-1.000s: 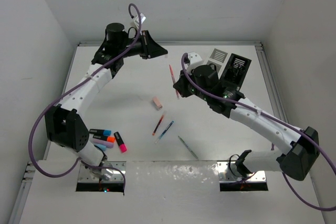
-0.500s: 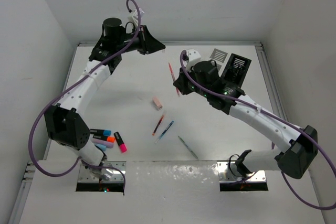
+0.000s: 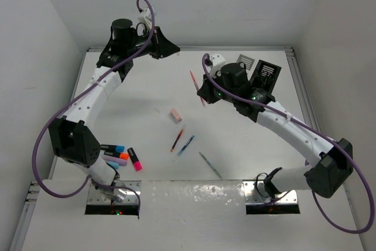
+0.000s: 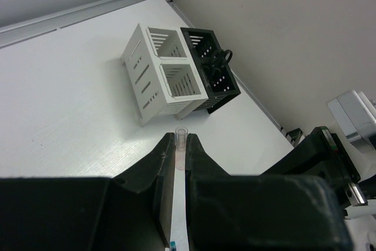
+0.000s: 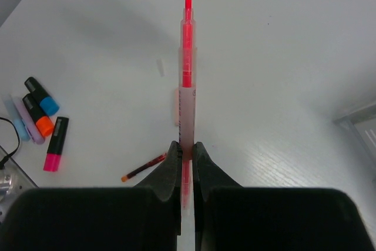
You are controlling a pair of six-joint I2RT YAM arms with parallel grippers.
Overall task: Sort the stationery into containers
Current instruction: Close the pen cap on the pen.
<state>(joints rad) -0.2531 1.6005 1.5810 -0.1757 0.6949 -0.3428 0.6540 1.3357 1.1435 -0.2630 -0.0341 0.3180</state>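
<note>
Both arms are raised above the worktop (image 3: pixel 141 98), and the right one carries a pen, the left one a small clear pen cap. The right gripper (image 5: pixel 187 147) is closed tightly on a red pen (image 5: pixel 187 57), which stands out far beyond the fingers. The left gripper (image 4: pixel 181 145) is closed on the small clear cap.

The white organiser (image 4: pixel 154 77) and the black organiser (image 4: pixel 212 70) stand touching each other at the far right corner, and the right arm is nearer to them. I think the step now is putting the cap on the red pen.

To do it well, the arms should come together with the cap lined up with the pen's tip. The capped pen should then be turned upright above one compartment and lowered inside before the gripper opens.

The eraser (image 3: pixel 175 115), the highlighters (image 3: pixel 120 156) and three more pens (image 3: pixel 187 144) lie on the worktop.
</note>
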